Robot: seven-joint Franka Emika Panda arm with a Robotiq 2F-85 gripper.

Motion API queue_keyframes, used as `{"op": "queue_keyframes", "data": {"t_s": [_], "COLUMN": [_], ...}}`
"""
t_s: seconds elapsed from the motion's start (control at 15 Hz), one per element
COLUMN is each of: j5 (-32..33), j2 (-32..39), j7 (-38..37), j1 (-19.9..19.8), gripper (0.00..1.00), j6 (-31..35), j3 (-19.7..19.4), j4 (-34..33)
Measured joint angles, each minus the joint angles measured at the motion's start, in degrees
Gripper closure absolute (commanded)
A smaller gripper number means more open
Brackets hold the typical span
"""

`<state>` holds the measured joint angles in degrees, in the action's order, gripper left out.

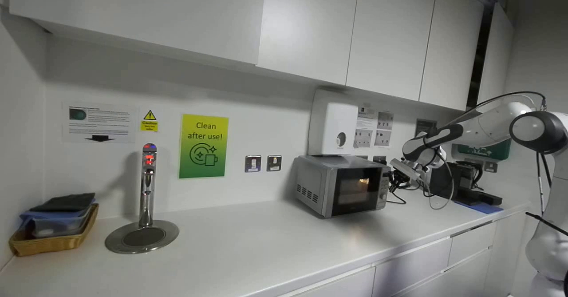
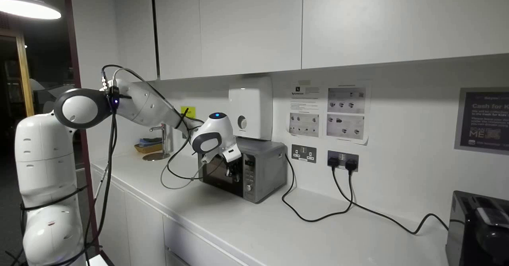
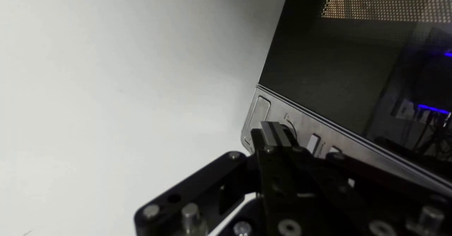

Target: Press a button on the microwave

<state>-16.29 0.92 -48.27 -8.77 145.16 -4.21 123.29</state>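
The silver-grey microwave (image 1: 313, 184) stands on the counter against the wall, and it also shows in an exterior view (image 2: 272, 174). Its dark door window is lit inside. In the wrist view the microwave (image 3: 339, 59) lies at the right, with its metal control strip (image 3: 300, 123) running diagonally. A large rectangular button (image 3: 260, 109) and a small pale button (image 3: 313, 143) show on the strip. My gripper (image 3: 276, 133) is shut and empty, its fingertips over the strip and hiding most of the dial. In an exterior view the gripper (image 2: 234, 174) is in front of the control side. I cannot tell whether it touches.
A white wall dispenser (image 1: 333, 121) hangs just above the microwave. Wall cabinets (image 1: 306, 30) overhang the counter (image 1: 248, 243). Black cables (image 2: 306, 218) run along the counter to a dark machine (image 2: 469, 222). A metal tap (image 1: 148, 186) and a basket (image 1: 53, 241) stand farther along.
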Motion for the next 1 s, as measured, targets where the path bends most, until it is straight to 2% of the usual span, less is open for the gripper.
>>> {"op": "queue_keyframes", "data": {"t_s": [0.2, 1.0], "j5": [-1.0, -0.9], "j2": [1.3, 2.2], "j7": [0.8, 0.9], "j1": [0.2, 0.5], "gripper": [1.0, 1.0], "j6": [1.9, 2.2], "j3": [0.0, 0.0], "j4": [0.0, 0.0]}}
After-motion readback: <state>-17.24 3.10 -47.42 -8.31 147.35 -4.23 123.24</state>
